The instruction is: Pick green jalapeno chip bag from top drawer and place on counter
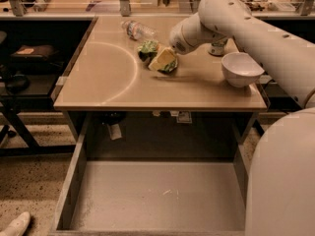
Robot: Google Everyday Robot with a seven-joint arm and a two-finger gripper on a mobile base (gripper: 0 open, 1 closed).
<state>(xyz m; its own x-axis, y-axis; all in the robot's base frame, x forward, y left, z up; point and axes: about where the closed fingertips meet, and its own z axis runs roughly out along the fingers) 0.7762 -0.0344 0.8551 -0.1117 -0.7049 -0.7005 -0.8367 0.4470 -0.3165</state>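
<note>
The green jalapeno chip bag [147, 48] is crumpled and sits low on the counter [106, 77], at its far middle. My gripper [163, 61] reaches in from the right and is open at the bag; its pale fingers [161, 59] cover the bag's right part, with green foil showing on both sides of them. The top drawer [152, 195] is pulled out below the counter's front edge, and its grey bottom is bare.
A clear plastic bottle [136, 29] lies behind the bag. A white bowl [241, 69] stands at the counter's right, under my arm. A small can [217, 48] stands behind the arm. A dark side shelf [29, 63] is on the left.
</note>
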